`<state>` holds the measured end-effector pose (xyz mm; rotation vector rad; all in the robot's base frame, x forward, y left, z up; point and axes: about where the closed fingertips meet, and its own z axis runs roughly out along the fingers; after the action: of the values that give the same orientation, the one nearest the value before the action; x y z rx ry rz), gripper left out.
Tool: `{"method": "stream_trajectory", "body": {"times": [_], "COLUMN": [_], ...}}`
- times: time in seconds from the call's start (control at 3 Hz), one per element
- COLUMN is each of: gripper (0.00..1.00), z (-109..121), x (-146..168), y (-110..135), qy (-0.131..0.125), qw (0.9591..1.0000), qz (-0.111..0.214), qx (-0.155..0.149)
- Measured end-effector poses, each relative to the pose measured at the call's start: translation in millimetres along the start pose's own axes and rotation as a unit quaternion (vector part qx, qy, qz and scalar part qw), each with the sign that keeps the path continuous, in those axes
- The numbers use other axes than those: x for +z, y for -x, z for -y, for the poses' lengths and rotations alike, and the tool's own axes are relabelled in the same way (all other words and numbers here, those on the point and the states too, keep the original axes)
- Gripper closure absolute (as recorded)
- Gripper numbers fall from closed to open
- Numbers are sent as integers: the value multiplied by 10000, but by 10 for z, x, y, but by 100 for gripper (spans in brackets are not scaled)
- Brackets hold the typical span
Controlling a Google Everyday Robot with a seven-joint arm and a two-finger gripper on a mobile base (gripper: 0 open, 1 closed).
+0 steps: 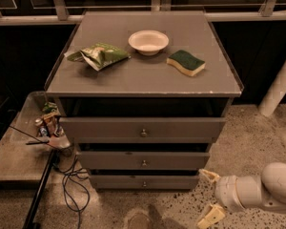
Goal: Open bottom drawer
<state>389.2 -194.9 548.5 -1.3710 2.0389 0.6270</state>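
The grey cabinet (143, 82) stands in the middle of the view with three drawers in its front. The bottom drawer (119, 181) is the lowest and slimmest front, and its small round knob (144, 184) sits at its centre. It lies about flush with the fronts above it. My gripper (207, 197) is low at the right, just off the cabinet's bottom right corner, open, with nothing between its pale fingers (210, 216). It points left toward the cabinet and stays clear of the knob.
On the cabinet top lie a green snack bag (99, 55), a white bowl (148, 41) and a green-and-yellow sponge (186, 62). A low side table (9, 163) with small items stands at the left, with cables (69, 185) on the floor. A white post (281, 85) rises at the right.
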Motion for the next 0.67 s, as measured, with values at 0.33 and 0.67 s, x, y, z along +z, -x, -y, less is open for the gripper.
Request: {"method": "stream_trajectory", "body": {"times": [0.33,0.67], "gripper": [0,0], "z": [55,175], "x": [193,559], "y": [-302,-564], "qy": [-81,66], "qw": [9998,9991], "qz": [114,-102], "qx": [147,398]}}
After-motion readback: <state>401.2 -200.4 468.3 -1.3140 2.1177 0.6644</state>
